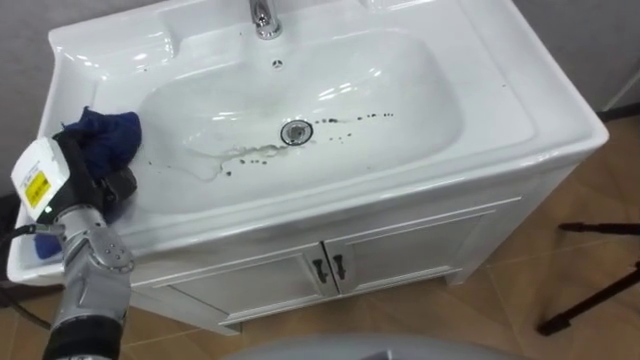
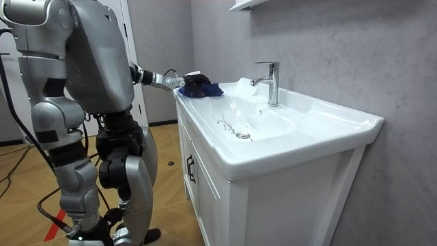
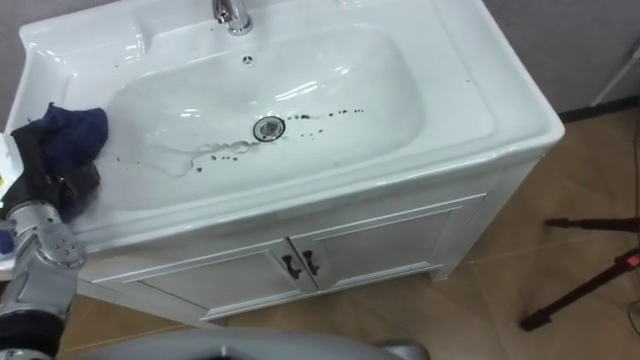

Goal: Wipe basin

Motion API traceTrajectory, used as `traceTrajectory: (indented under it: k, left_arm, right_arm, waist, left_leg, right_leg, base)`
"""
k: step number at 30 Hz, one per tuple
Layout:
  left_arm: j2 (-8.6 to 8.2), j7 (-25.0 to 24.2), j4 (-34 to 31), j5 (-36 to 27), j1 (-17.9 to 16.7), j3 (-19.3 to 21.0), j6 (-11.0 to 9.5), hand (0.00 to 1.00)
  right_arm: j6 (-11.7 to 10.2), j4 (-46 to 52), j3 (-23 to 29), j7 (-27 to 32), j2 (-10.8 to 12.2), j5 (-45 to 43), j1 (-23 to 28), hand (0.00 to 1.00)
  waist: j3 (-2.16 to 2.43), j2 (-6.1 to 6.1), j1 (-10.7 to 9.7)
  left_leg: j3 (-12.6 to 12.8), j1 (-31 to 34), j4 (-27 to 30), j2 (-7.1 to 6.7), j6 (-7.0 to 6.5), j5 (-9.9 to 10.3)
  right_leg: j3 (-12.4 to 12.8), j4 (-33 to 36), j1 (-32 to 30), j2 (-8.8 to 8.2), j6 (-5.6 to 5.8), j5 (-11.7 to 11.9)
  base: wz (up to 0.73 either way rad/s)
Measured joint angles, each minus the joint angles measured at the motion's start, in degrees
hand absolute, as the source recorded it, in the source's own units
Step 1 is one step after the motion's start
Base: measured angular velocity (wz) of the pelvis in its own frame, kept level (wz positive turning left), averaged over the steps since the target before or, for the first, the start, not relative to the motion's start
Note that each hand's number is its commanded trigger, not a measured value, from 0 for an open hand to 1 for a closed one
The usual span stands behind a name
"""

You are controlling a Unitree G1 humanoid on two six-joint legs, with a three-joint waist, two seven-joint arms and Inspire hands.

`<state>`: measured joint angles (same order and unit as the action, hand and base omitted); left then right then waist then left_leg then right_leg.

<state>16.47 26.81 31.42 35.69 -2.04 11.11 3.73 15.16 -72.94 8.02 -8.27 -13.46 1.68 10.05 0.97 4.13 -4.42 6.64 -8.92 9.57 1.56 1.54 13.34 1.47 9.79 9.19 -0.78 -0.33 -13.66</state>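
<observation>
A white basin (image 1: 420, 150) sits in a white vanity, with dark specks and a thin smear of dirty water around its drain (image 1: 296, 131). At the basin's left rim my left hand (image 1: 88, 170) is curled round a dark blue cloth (image 1: 110, 135), bunched just above the rim. In the room view the cloth (image 2: 202, 88) and left hand (image 2: 183, 82) hover over the far left corner of the basin (image 2: 307, 137), and I stand in front of the vanity's doors. The right eye view has the left hand (image 3: 50, 175) and cloth (image 3: 72, 130) at the left edge.
A chrome tap (image 1: 263, 18) stands at the back of the basin, and in the room view the tap (image 2: 272, 82) rises by the wall. Cabinet doors (image 1: 330, 268) with dark handles lie below. Black stand legs (image 1: 590, 290) cross the wood floor at right.
</observation>
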Motion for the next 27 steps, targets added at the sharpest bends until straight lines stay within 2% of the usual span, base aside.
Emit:
traceTrajectory:
  k: [8, 14, 17, 19, 24, 26, 27]
  left_arm:
    - [0.25, -1.0, 0.2, 0.0, 0.5, 0.2, 1.2, 1.0]
    - [-0.38, -0.8, -0.6, 0.3, 1.5, 0.5, 2.0, 1.0]
    - [-0.95, 0.3, -1.7, 0.2, 1.5, 0.5, 2.9, 1.0]
    - [-1.71, 0.6, -3.7, 0.5, 1.2, 0.5, 4.3, 1.0]
    - [-3.02, 1.3, -8.7, 1.1, -0.1, 0.3, 5.8, 1.0]
    - [-3.02, 1.6, -10.3, 1.1, -0.1, -0.3, 5.9, 1.0]
    - [-3.04, 1.7, -11.3, 1.1, -0.1, -0.4, 5.9, 1.0]
  right_arm:
    - [1.1, -0.1, -0.1, 0.4, 0.0, 0.2, -1.3, 0.0]
    - [0.9, -0.2, -0.2, 1.6, 0.0, 2.0, -2.0, 0.0]
    - [0.2, -0.6, -0.7, 3.0, 0.1, 3.3, -2.0, 0.0]
    - [-0.4, -0.9, -2.0, 3.9, 0.2, 5.7, -2.0, 0.0]
    - [-2.0, -0.4, -3.0, 5.4, 0.5, 11.7, -2.1, 0.0]
    - [-3.4, -0.1, -3.5, 5.7, 0.9, 15.0, -2.2, 0.0]
    - [-4.3, 0.0, -4.0, 5.6, 1.2, 17.1, -2.3, 0.0]
  waist:
    - [0.06, 0.13, 0.0]
    - [0.07, 0.23, 0.0]
    - [0.05, 0.28, 0.0]
    - [0.02, 0.19, 0.1]
    - [-0.16, 0.1, 0.1]
    - [-0.53, -0.34, 0.2]
    - [-0.85, -0.73, 0.1]
  left_leg:
    - [0.3, -0.2, 0.0, 0.02, 0.0, 0.0]
    - [0.0, -0.1, 0.0, 0.01, 0.0, 0.0]
    - [-0.2, 0.4, 0.0, 0.01, 0.0, 0.0]
    - [-0.4, 0.6, 0.1, 0.01, 0.0, 0.0]
    - [-1.1, 2.0, 0.3, 0.01, 0.0, 0.0]
    - [-1.6, 2.3, 0.6, 0.0, 0.0, 0.0]
    - [-2.0, 2.4, 0.9, 0.0, 0.0, 0.0]
  right_leg:
    - [-0.1, 0.0, 0.4, -0.02, 0.0, 0.0]
    - [-0.4, -0.1, 0.3, -0.04, 0.01, 0.0]
    - [-0.5, 0.0, -0.2, -0.04, 0.0, 0.0]
    - [-0.8, -0.1, -0.3, -0.04, 0.0, 0.0]
    - [-1.6, -0.1, -1.2, -0.1, -0.03, 0.1]
    - [-1.9, -0.1, -1.1, -0.09, -0.07, 0.1]
    - [-2.2, -0.2, -1.0, -0.08, -0.09, 0.1]
  base:
    - [0.0]
    - [0.02]
    - [0.01]
    - [0.05]
    - [0.08]
    - [0.13]
    - [0.14]
